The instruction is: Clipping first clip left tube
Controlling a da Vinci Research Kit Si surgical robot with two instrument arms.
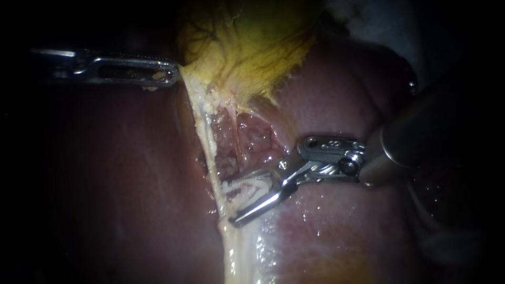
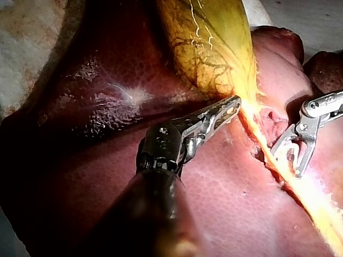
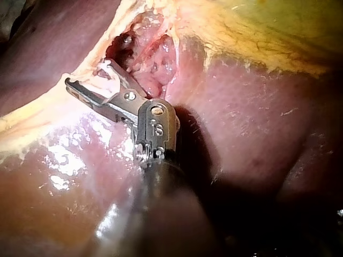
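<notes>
- Endoscope view: the left instrument (image 1: 173, 73) comes in from the left. Its jaws are clenched on the edge of the gallbladder (image 1: 247, 47), which looks drawn away from the liver (image 1: 342, 231).
- Endoscope view: the left tube (image 1: 209, 150) runs as a pale cord from that edge down the left side of the raw pocket (image 1: 252, 142). The right instrument (image 1: 231, 204) has its jaws parted, both on the right side of the cord's lower stretch, and holds a white clip between them.
- Left wrist view: the left instrument's (image 2: 235, 103) jaws lie together at the gallbladder (image 2: 209, 48) margin. The right instrument (image 2: 286, 162) is ahead of it, jaws apart, tips at the right edge of the pale cord.
- Right wrist view: the right instrument's (image 3: 86, 75) jaws are apart, with the tips at the pale band beside the raw pocket. One tip is partly hidden by tissue.
- Assessment: the jaws appear to be seating before closure.
- Recommended: hold the left instrument's pull steady so the cord is taut.
- Recommended: advance until both jaw tips show beyond the cord, and set the jaws square across it.
- Recommended: take in the tube alone, with no liver and no neighbouring strand, then close fully.
- Risk: a partial bite could leave the clip loose.
</notes>
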